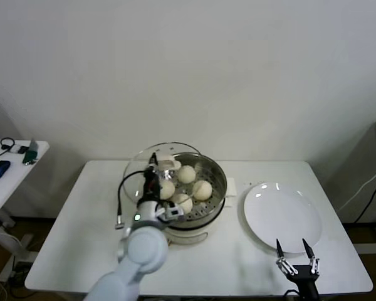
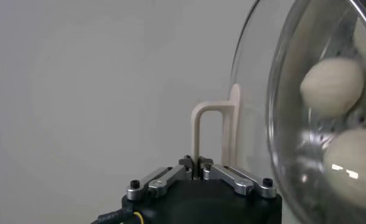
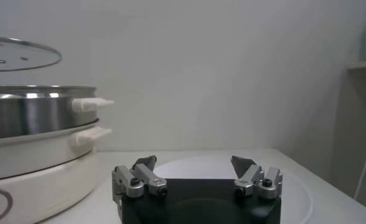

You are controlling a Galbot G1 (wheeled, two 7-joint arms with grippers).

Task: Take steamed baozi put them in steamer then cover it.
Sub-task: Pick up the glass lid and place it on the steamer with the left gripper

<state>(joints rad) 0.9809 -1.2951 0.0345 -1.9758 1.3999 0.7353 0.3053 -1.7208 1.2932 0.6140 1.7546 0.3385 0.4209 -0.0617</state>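
Baozi: four steamed baozi (image 1: 187, 174) sit inside the steamer (image 1: 214, 207), just beyond the left hand (image 1: 165, 164), on the perforated tray.
Steamer: the shiny pot rests on its cream base at the middle of the counter (image 1: 69, 238), directly under the left hand and well off to the side of the right hand (image 1: 296, 252).
Cover: the glass cover (image 1: 133, 172) hangs in the air, held by its cream bar handle (image 2: 214, 131); it overlaps the steamer's rim on the left hand's side and, in the right wrist view, floats above the pot, not touching it.
Left hand: clamped tight on the cover's handle, poised over the pot's near-left edge.
Right hand: fingers spread wide, gripping nothing, parked low at the counter's near edge, just in front of the plate (image 1: 282, 216).
Plate: bare and white, lying between the right hand and the steamer.
Progress: by the look of it, the uncovering is under way, with all four buns in the pot and none on the plate.
Remaining: the cover has yet to be moved clear of the pot, set down, and let go.
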